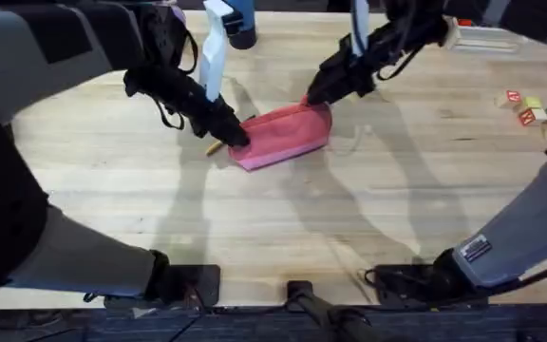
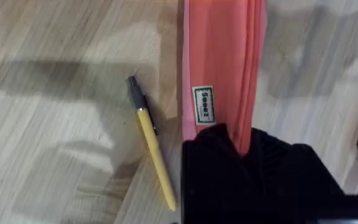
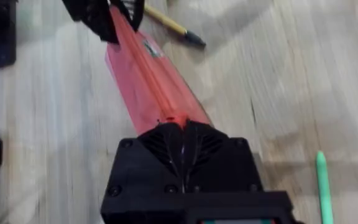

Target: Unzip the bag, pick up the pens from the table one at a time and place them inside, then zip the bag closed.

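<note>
Hands first: my left hand (image 1: 238,134) is clamped on the left end of the bag (image 1: 288,136), its black fingers pinching the coral fabric just below the small sewn label (image 2: 203,104). My right hand (image 1: 313,96) sits at the bag's opposite end, upper right of centre in the overhead view, fingers closed down where the zipper pull (image 3: 171,118) shows; I judge it has the pull, though the contact itself is hidden. The bag lies stretched between them on the worktop (image 1: 283,228), zipper line running straight and, as far as I can tell, not yet opened. The yellow pen (image 2: 150,140) lies just beside the bag near my left hand; the green pen (image 3: 322,184) lies apart on the wood. I read this as the unzipping step. Next I should hold the left end firm and draw the right hand along the zipper toward it.
</note>
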Controlling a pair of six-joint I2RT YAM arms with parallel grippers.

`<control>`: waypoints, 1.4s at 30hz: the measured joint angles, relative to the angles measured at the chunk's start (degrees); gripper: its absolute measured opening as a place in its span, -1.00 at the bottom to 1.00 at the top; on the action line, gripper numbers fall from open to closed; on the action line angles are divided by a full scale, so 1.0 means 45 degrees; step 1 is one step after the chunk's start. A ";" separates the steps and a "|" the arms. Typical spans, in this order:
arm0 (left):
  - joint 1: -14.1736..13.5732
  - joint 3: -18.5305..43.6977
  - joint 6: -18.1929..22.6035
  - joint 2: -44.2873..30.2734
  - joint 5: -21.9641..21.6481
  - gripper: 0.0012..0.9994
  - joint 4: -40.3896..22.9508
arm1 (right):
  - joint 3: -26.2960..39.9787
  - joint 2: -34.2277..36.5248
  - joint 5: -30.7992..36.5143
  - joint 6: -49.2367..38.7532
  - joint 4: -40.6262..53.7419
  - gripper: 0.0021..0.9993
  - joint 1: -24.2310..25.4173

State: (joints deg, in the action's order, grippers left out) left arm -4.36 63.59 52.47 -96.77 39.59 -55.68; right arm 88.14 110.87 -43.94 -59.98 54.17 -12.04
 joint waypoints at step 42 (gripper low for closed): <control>0.0000 -0.0005 0.0000 0.0000 0.0005 -0.92 0.0000 | 0.0019 0.0000 0.0096 0.3363 -0.2845 -0.94 -0.4058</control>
State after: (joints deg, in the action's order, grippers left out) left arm -4.36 63.57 52.47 -96.77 39.62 -55.68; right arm 88.23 110.87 -43.51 -44.85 41.37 -30.30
